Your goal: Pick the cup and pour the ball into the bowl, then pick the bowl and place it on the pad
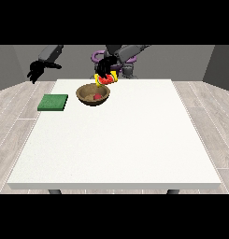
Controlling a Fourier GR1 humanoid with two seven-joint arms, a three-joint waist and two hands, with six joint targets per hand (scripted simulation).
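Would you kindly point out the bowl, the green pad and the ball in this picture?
bowl (82, 96): front view, on its brown outer wall at the left.
green pad (53, 102): front view, middle of its top face.
ball (97, 97): front view, the red spot inside the bowl.

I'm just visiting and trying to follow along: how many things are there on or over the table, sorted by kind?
Cup, yellow and red, held over the bowl by the hand nearer the view's right: 1
Bowl, brown: 1
Ball, red, inside the bowl: 1
Pad, green: 1
Total: 4
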